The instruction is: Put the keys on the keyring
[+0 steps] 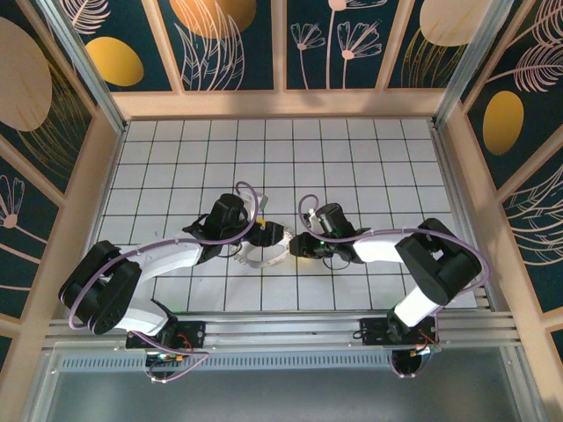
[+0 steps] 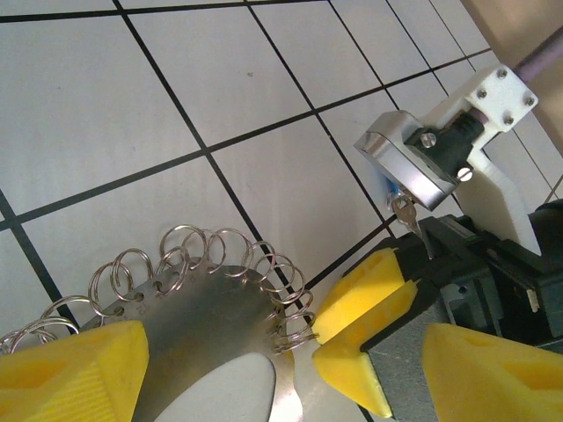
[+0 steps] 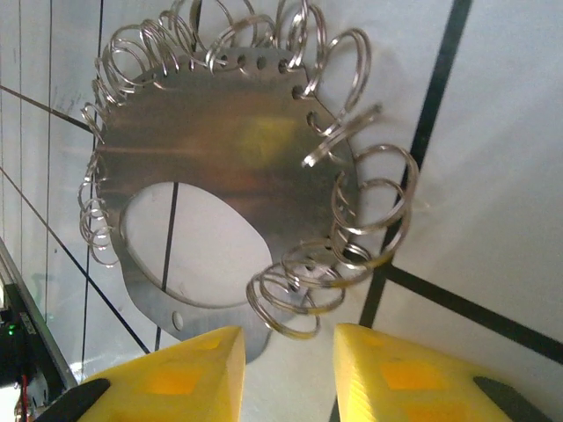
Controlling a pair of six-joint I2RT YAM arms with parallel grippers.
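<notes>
The keyring (image 2: pixel 211 316) is a flat silvery plate with an oval hole, its rim strung with many wire split rings. It sits low at the table's centre (image 1: pixel 255 258). My left gripper (image 2: pixel 281 378) is open wide, and one yellow finger (image 2: pixel 79 374) overlaps the plate's edge. My right gripper (image 3: pixel 288 369) is open with a narrow empty gap, its tips just short of the nearest rings (image 3: pixel 299 290). From the left wrist, those tips (image 2: pixel 361 330) almost touch the ring edge. A tiny silver key (image 2: pixel 405 214) with a hint of blue shows beside the right wrist's housing. What holds it I cannot tell.
Both arms meet over the middle of the white tiled table (image 1: pixel 369 167), left gripper (image 1: pixel 271 234) facing right gripper (image 1: pixel 297 249). Wooden walls with patterned panels enclose the table on three sides. An aluminium rail (image 1: pixel 290 330) carries the arm bases at the near edge.
</notes>
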